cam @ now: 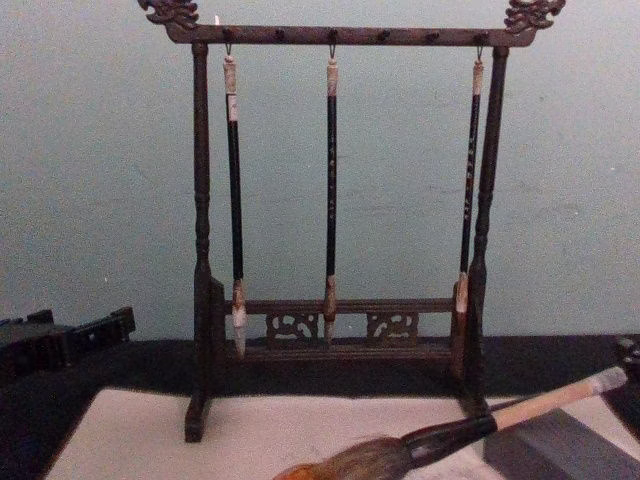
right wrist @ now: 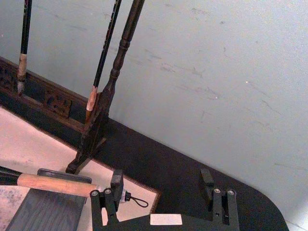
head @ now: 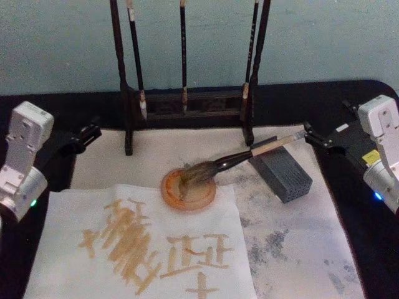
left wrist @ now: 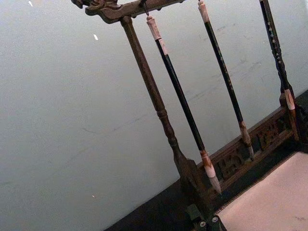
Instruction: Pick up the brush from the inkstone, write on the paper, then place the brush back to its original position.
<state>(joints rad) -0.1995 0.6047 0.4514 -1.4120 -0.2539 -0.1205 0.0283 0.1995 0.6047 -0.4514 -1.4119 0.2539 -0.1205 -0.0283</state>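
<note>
The brush [head: 249, 154] lies slanted, its bushy bristles in the round orange inkstone [head: 171, 194] and its tan handle propped on a grey block [head: 285, 175]. The chest view shows the brush [cam: 455, 432] low at the front. My right gripper [head: 327, 119] hovers open at the handle's far end. In the right wrist view, the brush handle [right wrist: 53, 184] runs past one finger [right wrist: 116, 183] and ends between the open jaws of the right gripper [right wrist: 161, 182]. The paper [head: 68, 218] at the front left carries ochre strokes. My left gripper [head: 84, 137] rests parked at the far left.
A dark wooden rack [head: 187, 103] with three thin black brushes stands at the back, also seen as the rack [cam: 340, 345] from the chest. A cream, ink-stained mat [head: 299, 237] lies under the paper, dish and block. Black tabletop surrounds it.
</note>
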